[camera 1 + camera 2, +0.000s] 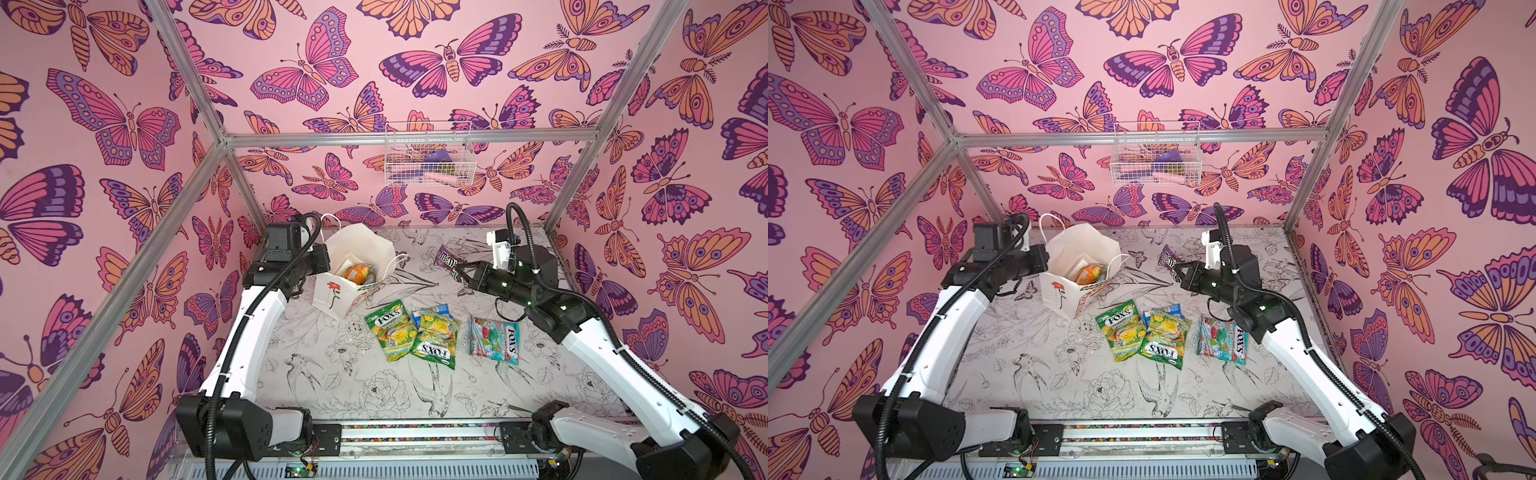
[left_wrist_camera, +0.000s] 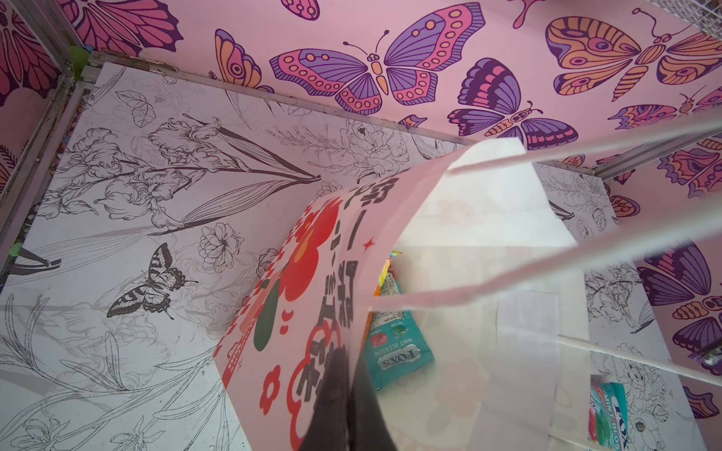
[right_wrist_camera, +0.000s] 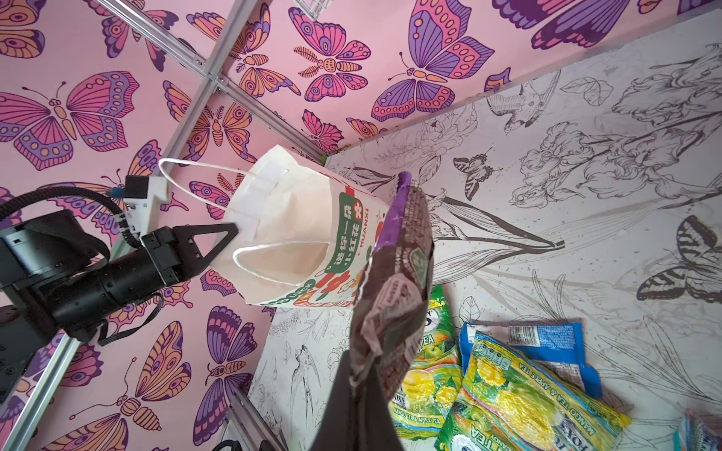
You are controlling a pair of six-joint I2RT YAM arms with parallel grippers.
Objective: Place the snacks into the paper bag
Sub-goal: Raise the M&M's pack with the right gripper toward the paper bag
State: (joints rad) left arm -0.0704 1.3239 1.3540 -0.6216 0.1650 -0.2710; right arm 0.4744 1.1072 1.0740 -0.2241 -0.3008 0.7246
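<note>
The wrapper is being gripped at one end by the right hand, clenched on it and raised off the tabletop, well right of the bag. It is being judged light, glossy and limp, so a pinch at the crimped edge is being favoured over the slippery middle. The right arm is being stretched forward, its wrist turned towards the bag. The bag's thin, easily creased wall is being pinched near the rim by the clenched left hand, and the mouth is being held open. An orange packet is being seen inside. Green packets, a blue one and a teal one are being left on the tabletop.
</note>
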